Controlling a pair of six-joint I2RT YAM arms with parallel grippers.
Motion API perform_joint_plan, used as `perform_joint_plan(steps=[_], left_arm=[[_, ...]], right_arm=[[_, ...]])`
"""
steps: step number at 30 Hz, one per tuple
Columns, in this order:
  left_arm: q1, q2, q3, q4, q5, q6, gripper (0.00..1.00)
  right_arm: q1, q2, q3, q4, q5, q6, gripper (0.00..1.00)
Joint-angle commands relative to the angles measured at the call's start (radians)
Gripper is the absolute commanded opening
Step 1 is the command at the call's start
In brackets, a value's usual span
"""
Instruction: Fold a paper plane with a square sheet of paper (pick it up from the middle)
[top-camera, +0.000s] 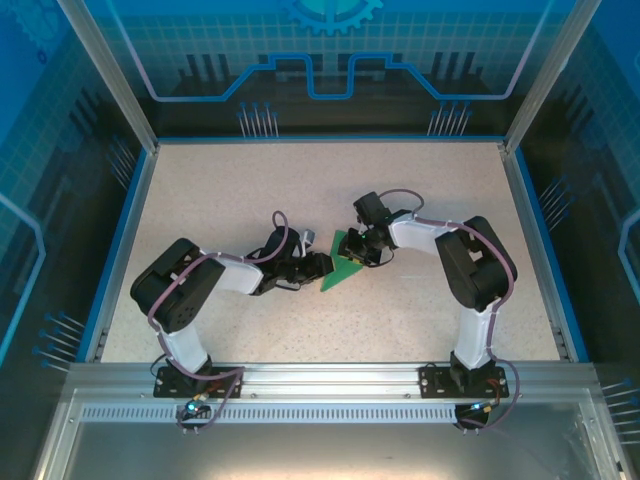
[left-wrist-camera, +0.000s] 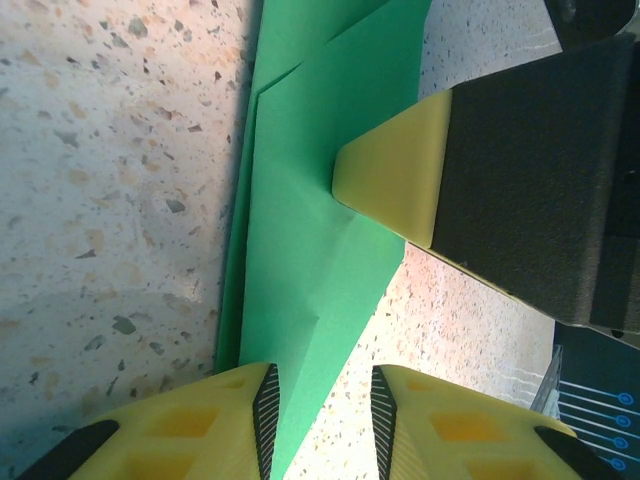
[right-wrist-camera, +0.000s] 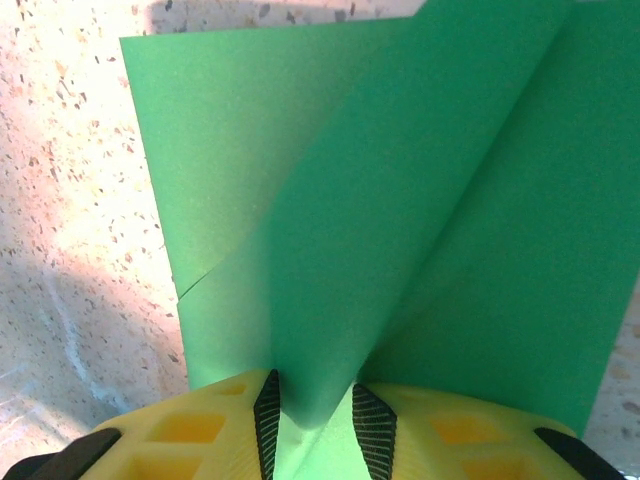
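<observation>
Our left gripper (top-camera: 321, 264) stands narrowly open, its fingers (left-wrist-camera: 240, 420) astride one tip of the part-folded green paper (top-camera: 343, 270) lying mid-table; our right gripper (top-camera: 363, 250) sits narrow around a raised flap, and we cannot tell whether it grips

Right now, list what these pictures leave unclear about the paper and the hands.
- Paper folds: top view, too small.
- Paper's far end: left wrist view, cut off by the top edge.
- Whether the right hand pinches the raised flap: right wrist view, the flap hides the gap.
</observation>
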Motion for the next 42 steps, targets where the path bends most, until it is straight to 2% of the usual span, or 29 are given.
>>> perform_joint_plan(steps=[1, 7, 10, 25, 32, 42], left_arm=[[-0.006, -0.008, 0.017, -0.008, -0.024, 0.008, 0.34], [-0.006, -0.075, -0.004, 0.011, -0.036, -0.007, 0.35], [-0.008, -0.077, -0.028, 0.065, -0.015, -0.039, 0.35], [-0.032, -0.111, -0.05, 0.134, -0.007, -0.076, 0.35], [-0.073, -0.095, -0.013, 0.059, -0.032, -0.043, 0.35], [-0.076, -0.065, 0.009, 0.015, -0.047, -0.018, 0.34]], right_arm=[[0.006, 0.169, -0.097, -0.194, 0.233, 0.016, 0.32], [0.01, 0.175, -0.099, -0.203, 0.248, 0.026, 0.31], [0.01, 0.181, -0.096, -0.206, 0.251, 0.027, 0.31], [0.012, 0.188, -0.098, -0.2, 0.245, 0.035, 0.32], [0.012, 0.185, -0.102, -0.192, 0.239, 0.037, 0.34], [0.009, 0.191, -0.105, -0.187, 0.226, 0.048, 0.38]])
